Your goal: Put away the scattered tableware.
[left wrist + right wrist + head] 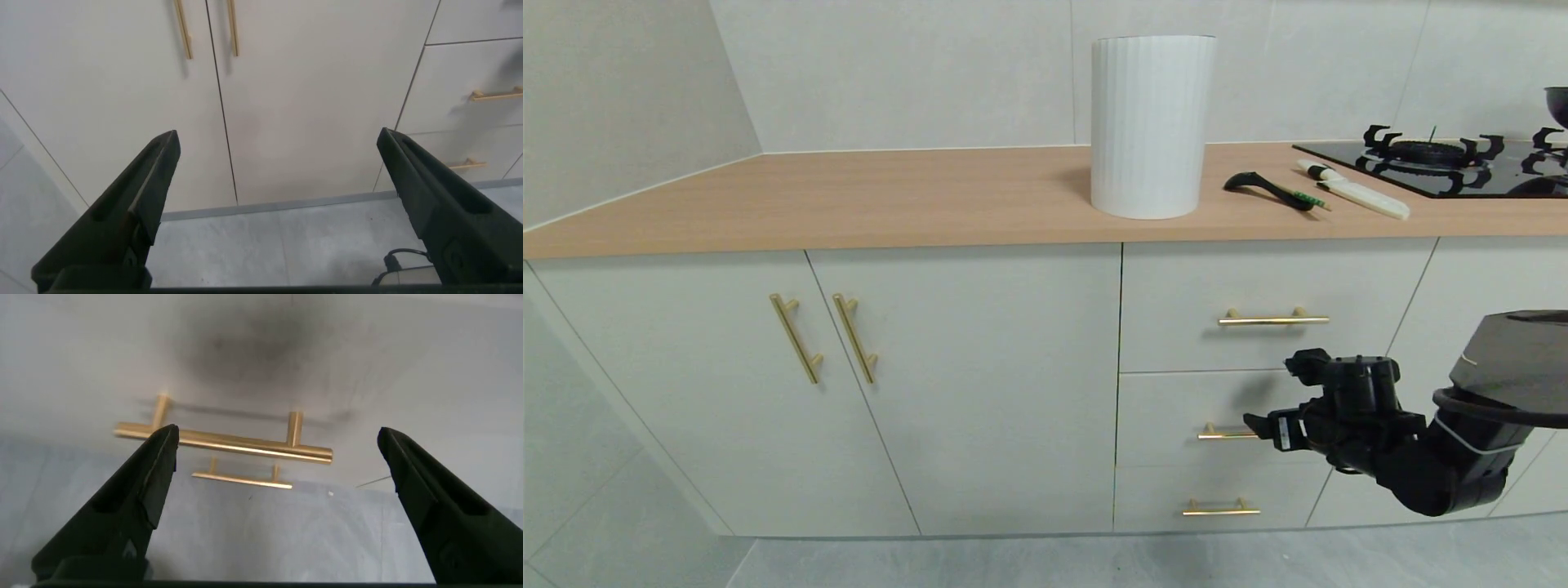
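Grey floor tiles (1013, 563) run up to pale cabinet fronts. The left end effector (278, 143) hangs low over the floor with its fingers spread wide, facing two doors with brass handles (796, 339). The right end effector (1276, 394), fingers apart, sits just before the middle drawer handle (1227, 434) without gripping it; a small white label on it is too small to read. Above the cabinets, on the wooden surface (890, 196), stands a tall white ribbed container (1150, 126). To its right lie a black spoon (1266, 189), a thin green stick (1308, 199) and a white knife (1356, 192), close together. Behind them is a black hob (1445, 163), and pale wall tiles (890, 73) close the room.
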`<state>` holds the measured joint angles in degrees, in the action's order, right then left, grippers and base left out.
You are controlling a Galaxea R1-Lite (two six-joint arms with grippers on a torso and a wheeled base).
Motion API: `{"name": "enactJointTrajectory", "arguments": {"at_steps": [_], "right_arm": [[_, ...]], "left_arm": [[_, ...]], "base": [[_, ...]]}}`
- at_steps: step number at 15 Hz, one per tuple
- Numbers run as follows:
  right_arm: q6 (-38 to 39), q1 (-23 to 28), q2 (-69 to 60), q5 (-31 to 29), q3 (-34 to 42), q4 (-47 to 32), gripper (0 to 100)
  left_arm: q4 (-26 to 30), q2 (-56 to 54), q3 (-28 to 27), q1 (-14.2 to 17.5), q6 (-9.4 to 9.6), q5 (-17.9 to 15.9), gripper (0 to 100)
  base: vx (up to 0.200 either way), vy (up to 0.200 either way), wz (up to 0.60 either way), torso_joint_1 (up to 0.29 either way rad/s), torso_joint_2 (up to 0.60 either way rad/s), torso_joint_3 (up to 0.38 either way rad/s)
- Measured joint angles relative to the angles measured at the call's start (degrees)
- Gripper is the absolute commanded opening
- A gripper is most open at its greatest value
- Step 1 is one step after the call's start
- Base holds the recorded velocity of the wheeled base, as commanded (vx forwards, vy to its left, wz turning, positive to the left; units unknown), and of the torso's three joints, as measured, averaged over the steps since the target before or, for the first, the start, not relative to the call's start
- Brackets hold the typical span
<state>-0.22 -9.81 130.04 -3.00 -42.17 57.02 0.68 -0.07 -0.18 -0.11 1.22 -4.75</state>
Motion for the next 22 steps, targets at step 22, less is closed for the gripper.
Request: {"name": "enactJointTrajectory", "arguments": {"at_steps": [22], "right_arm": [[2.3, -0.3, 14.0, -6.5, -2.5, 11.9, 100]], "left_arm": [[0.0, 0.0, 0.0, 0.0, 0.00, 0.0, 100]], "base": [[0.000, 0.000, 0.00, 0.000, 0.00, 0.000]]}}
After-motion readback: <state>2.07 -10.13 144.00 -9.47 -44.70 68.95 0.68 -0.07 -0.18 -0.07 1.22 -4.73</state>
